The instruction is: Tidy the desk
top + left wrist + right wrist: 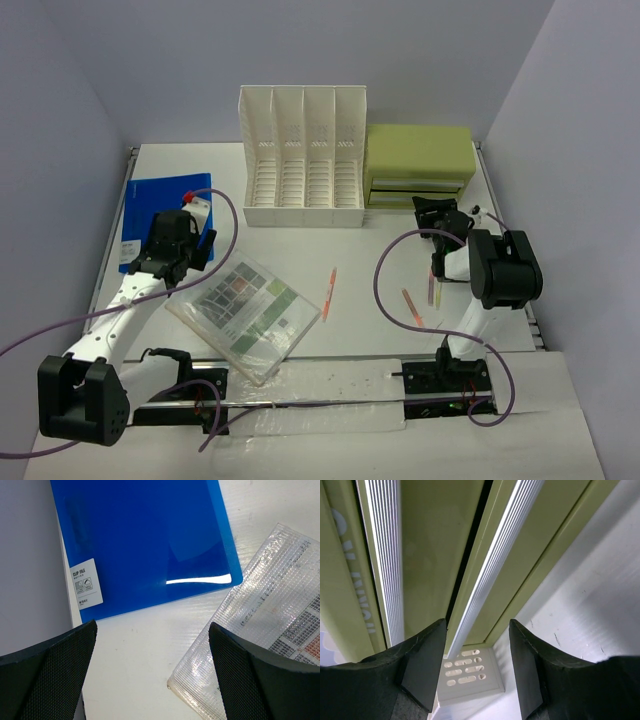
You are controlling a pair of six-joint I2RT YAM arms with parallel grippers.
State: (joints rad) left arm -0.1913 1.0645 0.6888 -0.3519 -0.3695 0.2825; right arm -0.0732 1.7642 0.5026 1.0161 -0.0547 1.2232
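Locate surface [300,250] beneath both arms, carrying every item. Note left tool [151,630] released and empty, above bare surface between blue clip file [145,540] and clear mesh pouch [260,630]. Note right tool [477,625] released and empty, close against green drawer box [425,555]. Find white file rack [300,160] just beside box, and orange pen [328,293] near pouch.
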